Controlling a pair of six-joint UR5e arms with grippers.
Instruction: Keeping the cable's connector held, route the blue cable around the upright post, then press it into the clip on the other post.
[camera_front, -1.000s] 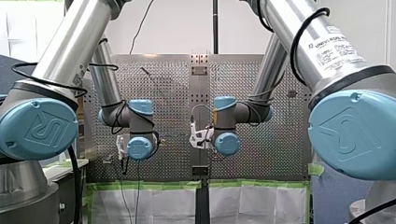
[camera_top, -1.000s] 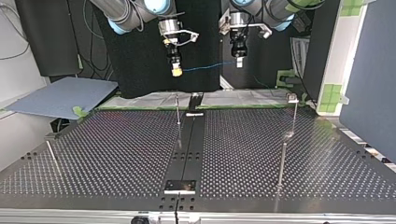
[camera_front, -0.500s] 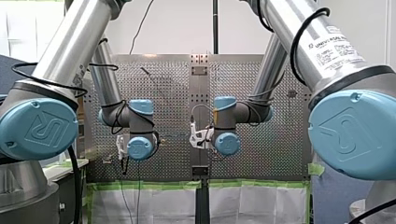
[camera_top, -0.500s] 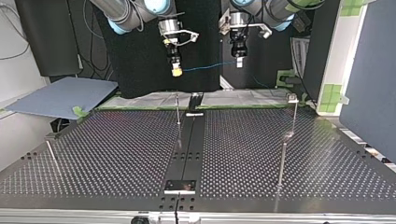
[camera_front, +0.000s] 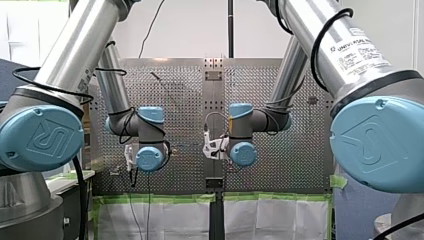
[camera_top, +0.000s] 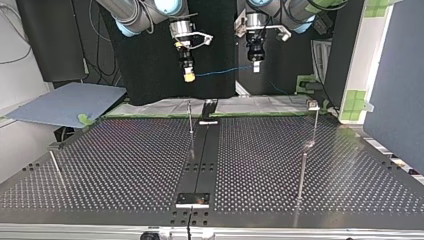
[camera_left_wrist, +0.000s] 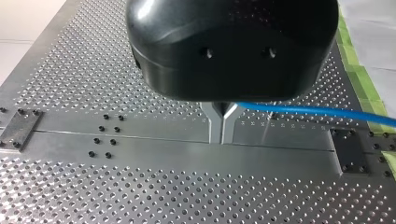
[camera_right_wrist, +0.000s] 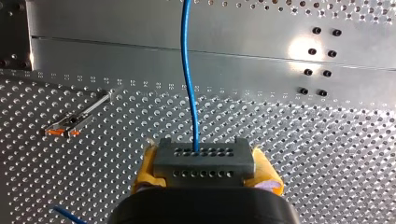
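Right gripper (camera_top: 189, 76): yellow pads clamped on the grey connector (camera_right_wrist: 204, 162), held high above the tabletop (camera_top: 125, 165).
Left gripper (camera_left_wrist: 223, 125): metal fingers pinched together on the blue cable (camera_left_wrist: 317, 111), also raised.
Blue cable: strung through the air between both grippers, clear of the posts.
Upright post (camera_top: 190, 118): below the right gripper in the top view.
Clip post (camera_top: 315, 122): well apart, at the top view's right.
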